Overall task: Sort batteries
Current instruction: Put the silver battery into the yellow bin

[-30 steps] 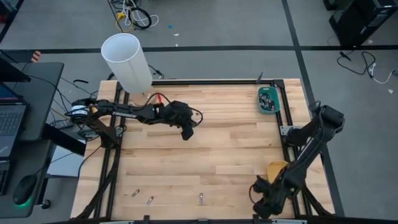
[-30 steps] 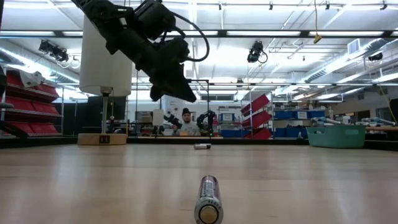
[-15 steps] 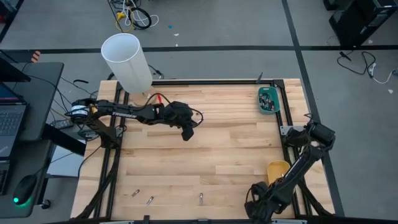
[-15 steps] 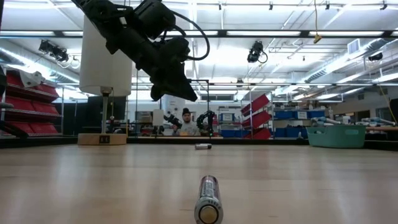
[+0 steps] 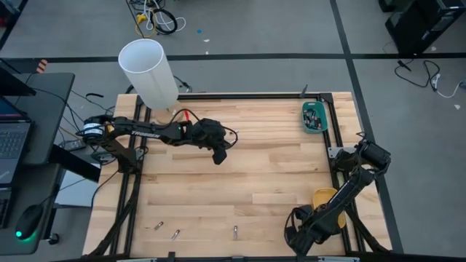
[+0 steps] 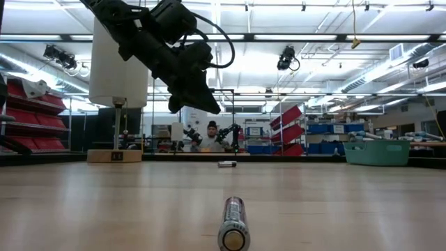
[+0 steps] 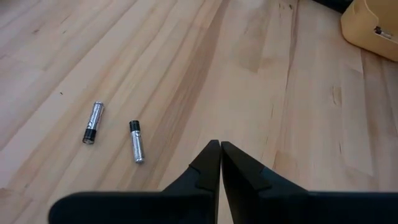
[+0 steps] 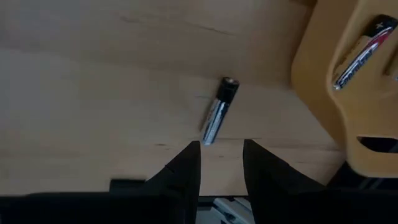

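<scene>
My right gripper (image 8: 221, 158) hangs low at the table's near edge, about five o'clock on the board, fingers parted partway and holding nothing. One battery (image 8: 219, 111) lies on the wood just beyond the fingertips, untouched. Beside it stands the yellow tray (image 8: 323, 81) with another battery (image 8: 364, 51) inside. My left gripper (image 7: 220, 147) hovers above the table (image 5: 277, 164) near ten o'clock, fingers pressed together, empty. Two batteries (image 7: 93, 122) lie side by side at seven o'clock; a third (image 5: 235, 232) sits at six. The teal tray (image 5: 314, 116) with cells is at one o'clock.
</scene>
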Motion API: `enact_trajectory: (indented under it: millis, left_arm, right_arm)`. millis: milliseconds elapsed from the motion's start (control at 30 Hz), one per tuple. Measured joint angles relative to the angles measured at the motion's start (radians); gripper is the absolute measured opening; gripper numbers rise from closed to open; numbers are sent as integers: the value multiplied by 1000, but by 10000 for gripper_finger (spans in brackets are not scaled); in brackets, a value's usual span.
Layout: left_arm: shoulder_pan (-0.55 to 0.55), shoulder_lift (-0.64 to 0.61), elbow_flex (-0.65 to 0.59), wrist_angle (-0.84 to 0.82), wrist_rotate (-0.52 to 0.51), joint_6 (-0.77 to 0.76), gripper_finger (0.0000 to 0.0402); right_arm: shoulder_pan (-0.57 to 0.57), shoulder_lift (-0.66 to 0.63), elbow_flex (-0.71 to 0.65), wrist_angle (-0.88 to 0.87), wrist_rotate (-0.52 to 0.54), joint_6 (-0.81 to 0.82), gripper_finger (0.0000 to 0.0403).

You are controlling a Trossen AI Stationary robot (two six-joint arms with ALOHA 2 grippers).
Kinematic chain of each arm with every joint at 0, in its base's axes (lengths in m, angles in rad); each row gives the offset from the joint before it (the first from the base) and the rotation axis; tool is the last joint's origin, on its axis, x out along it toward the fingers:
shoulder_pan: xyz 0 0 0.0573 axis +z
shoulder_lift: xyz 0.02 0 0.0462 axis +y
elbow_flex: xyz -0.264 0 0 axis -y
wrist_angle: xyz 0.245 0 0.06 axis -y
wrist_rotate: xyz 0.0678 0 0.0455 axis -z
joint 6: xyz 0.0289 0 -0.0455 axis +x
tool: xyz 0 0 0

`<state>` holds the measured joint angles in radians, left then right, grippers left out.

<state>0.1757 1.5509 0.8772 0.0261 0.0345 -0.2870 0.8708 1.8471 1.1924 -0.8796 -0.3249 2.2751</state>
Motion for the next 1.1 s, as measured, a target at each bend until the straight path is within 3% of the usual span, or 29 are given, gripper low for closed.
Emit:
enact_trajectory:
  millis: [533,800,1100]
  left_arm:
    - [0,0,0,-3,13,22,30]
    - [0,0,0,-3,21,22,30]
    - [0,0,0,-3,23,18,30]
  right_arm:
    - [-39,1,-83,43,-96,5,92]
    - [-39,3,-84,73,-69,4,75]
    - [-15,22,-52,140,-147,3,80]
